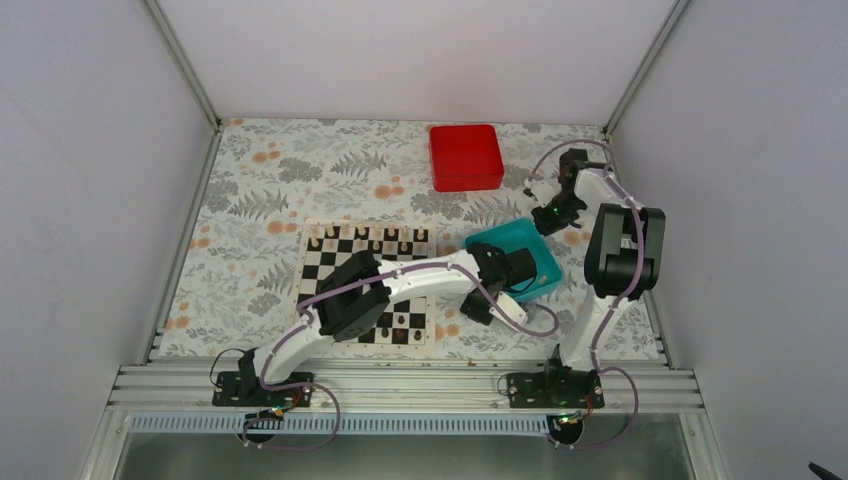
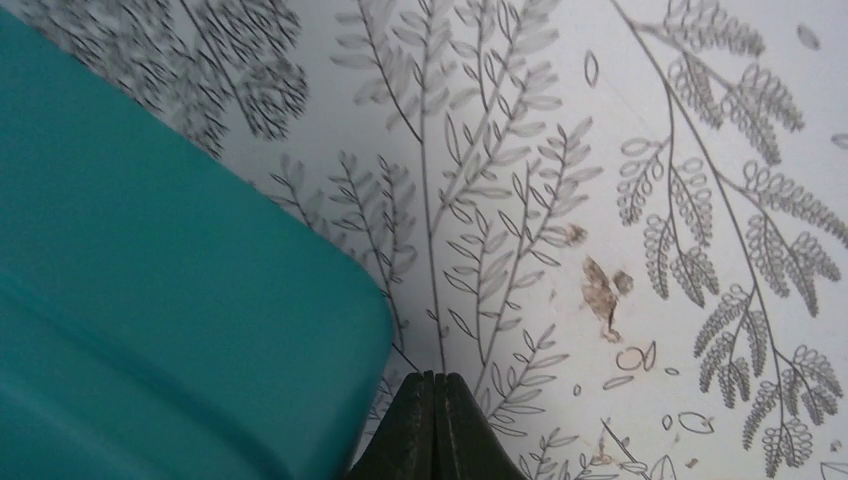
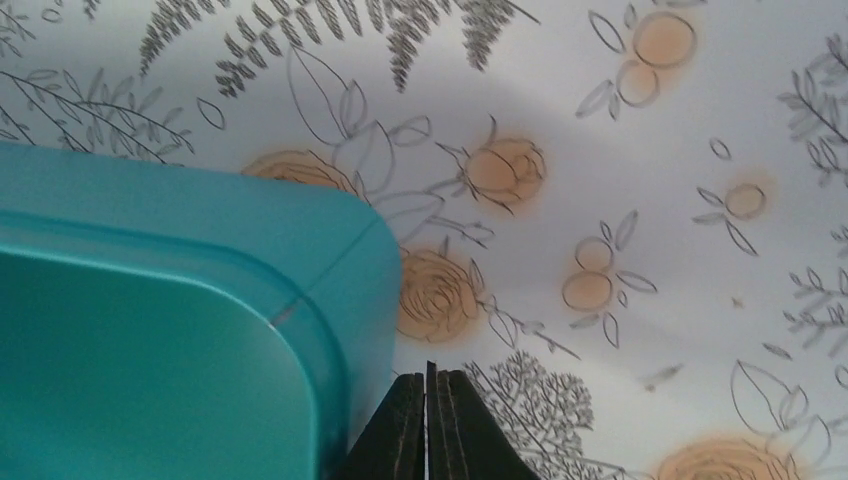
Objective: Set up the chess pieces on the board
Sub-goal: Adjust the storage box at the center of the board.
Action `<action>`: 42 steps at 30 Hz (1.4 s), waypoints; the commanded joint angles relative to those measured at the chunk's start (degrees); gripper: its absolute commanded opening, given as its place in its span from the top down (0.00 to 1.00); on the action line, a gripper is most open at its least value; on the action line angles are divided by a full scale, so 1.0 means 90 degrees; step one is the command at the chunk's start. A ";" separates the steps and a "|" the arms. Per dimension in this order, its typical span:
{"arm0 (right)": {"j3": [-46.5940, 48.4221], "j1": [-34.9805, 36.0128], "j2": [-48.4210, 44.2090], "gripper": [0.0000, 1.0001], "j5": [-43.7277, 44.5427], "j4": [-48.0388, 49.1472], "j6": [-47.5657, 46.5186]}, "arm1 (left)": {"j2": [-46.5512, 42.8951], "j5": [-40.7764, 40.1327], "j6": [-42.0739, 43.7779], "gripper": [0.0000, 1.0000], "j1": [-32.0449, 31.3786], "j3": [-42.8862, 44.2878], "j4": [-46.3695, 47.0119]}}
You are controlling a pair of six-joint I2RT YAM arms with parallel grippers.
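Note:
The checkered board (image 1: 330,262) lies at mid-table, and my left arm crosses over it. A row of pale chess pieces (image 1: 389,237) stands along its far edge; dark pieces (image 1: 402,322) stand near its front edge. My left gripper (image 1: 478,308) (image 2: 437,376) is shut and holds nothing. It sits low over the cloth, just off the near-left corner of the teal tray (image 1: 516,241) (image 2: 150,300). My right gripper (image 1: 549,216) (image 3: 429,375) is also shut and empty, beside the far-right corner of the teal tray (image 3: 330,240). The tray's inside shows a pale piece near its right end.
A red box (image 1: 466,156) sits at the back of the floral tablecloth (image 1: 260,190). White walls close in the table on three sides. The right arm's elbow (image 1: 622,248) rises to the right of the tray.

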 commanded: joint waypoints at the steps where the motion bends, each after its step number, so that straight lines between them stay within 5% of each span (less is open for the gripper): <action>1: 0.0380 0.0270 0.0309 0.96 -0.0290 -0.0167 -0.0168 | 0.0218 -0.0011 0.0016 0.98 -0.0131 0.0527 -0.0073; 24: 0.0665 0.1192 0.0338 0.95 -0.0243 -0.0724 -0.0768 | 0.1419 0.0462 0.0078 0.98 -0.0717 0.2891 -0.0941; 34: 0.0736 0.1044 0.0261 0.96 -0.0104 -0.0595 -0.0625 | -0.1096 -0.0373 -0.0009 0.98 -0.0754 -0.0257 -0.0228; 42: 0.0329 0.0697 -0.0485 0.95 0.0211 -0.0413 -0.0395 | -0.2273 -0.0805 -0.0207 0.98 0.0175 -0.0956 0.0310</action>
